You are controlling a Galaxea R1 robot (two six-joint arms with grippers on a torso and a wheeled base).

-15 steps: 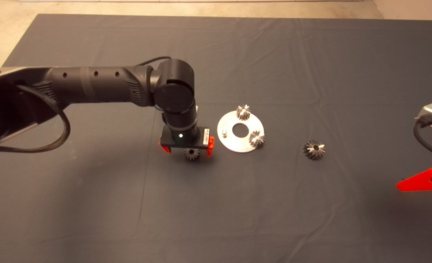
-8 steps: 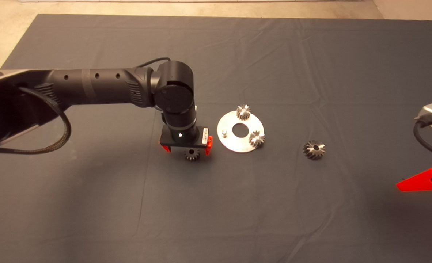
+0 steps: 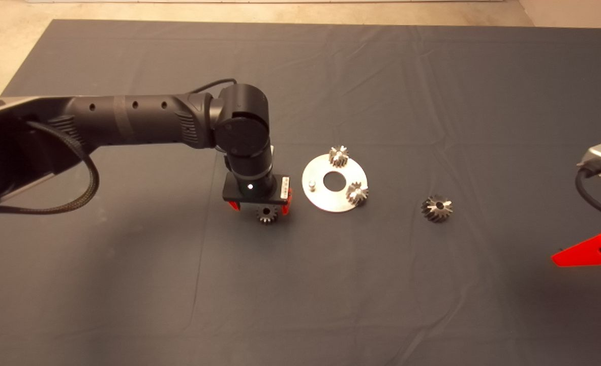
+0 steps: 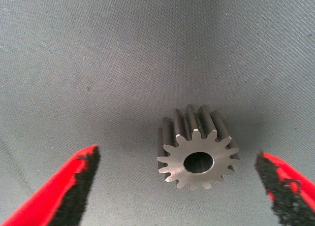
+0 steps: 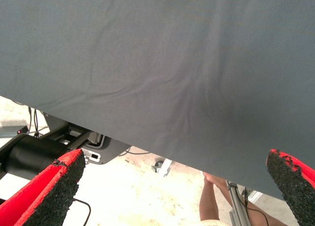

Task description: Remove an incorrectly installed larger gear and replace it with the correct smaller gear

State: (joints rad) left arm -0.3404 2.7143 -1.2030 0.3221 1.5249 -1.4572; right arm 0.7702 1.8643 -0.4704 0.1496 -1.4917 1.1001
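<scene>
Red-fingered left pincer [image 4: 177,186] wide around smaller gear [image 4: 198,148].

The mat [image 3: 127,284] over the desk is dark woven cloth, matt, with soft creases and a fine twill weave. The smaller gear [image 4: 198,147] is bare machined metal, its flat face brushed and faintly shiny. The left pincer [image 4: 177,186] has glossy red plastic fingers [image 4: 54,191] faced with rough, crumbly black pads. The round plate [image 3: 318,199] is smooth pale metal with a satin sheen. The larger gear [image 3: 437,208] is darker, duller steel.
</scene>
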